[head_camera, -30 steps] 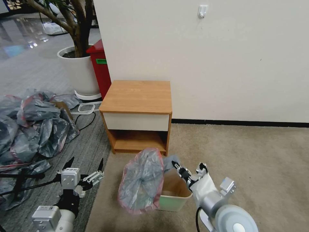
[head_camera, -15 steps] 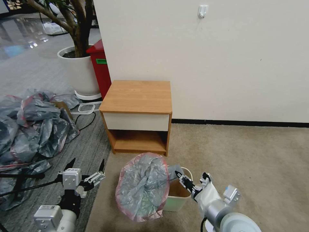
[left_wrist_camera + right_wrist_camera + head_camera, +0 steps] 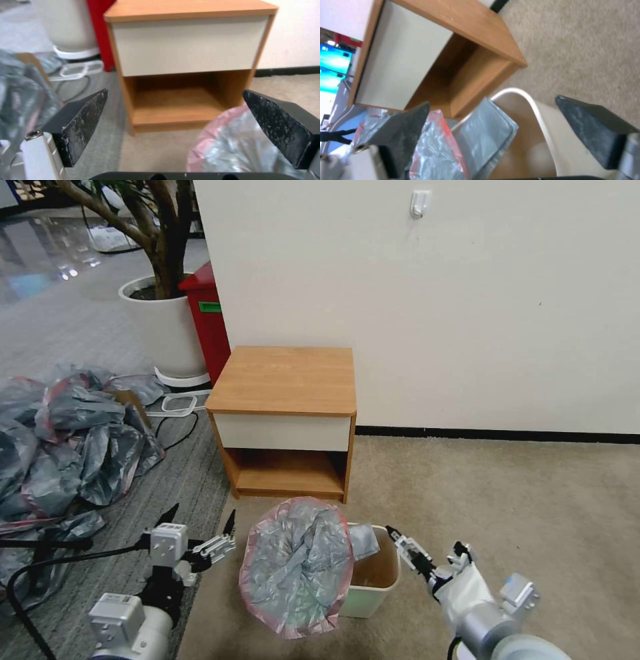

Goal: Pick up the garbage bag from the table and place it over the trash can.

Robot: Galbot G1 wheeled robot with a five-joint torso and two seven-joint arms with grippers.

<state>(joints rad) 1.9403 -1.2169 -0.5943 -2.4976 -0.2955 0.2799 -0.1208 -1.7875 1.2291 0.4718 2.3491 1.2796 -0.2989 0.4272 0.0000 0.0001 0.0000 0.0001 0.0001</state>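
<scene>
1. Since the earlier frames, right gripper (image 3: 401, 539) has let go of the garbage bag (image 3: 297, 567) and is pulling back to the right of the trash can (image 3: 375, 580); left gripper (image 3: 200, 523) has shifted a bit right, closer to the bag.
2. Right gripper is now sitting just beside the can's right rim, fingers spread wide, holding nothing; in the right wrist view the two dark fingers (image 3: 591, 130) are framing the can (image 3: 533, 130) and a flap of the bag (image 3: 486, 140) with clear gap to both.
3. Left gripper is hovering high over the carpet edge, left of the bag, fingers wide apart and empty; in the left wrist view its fingers (image 3: 81, 120) are standing either side of the table's shelf opening, and the bag's pink rim (image 3: 213, 140) is showing near the far finger.
4. Garbage bag is hanging over the can's left side, its pinkish-red rim forming a big loop facing up and forward, one grey corner drooping into the can's mouth; right half of the can's opening is lying uncovered.
5. Trash can is standing upright on the beige carpet, just in front of the table (image 3: 287, 380), not touching it.
6. Heap of grey-and-pink bags (image 3: 67, 440) is lying on the grey floor well to the left.
</scene>
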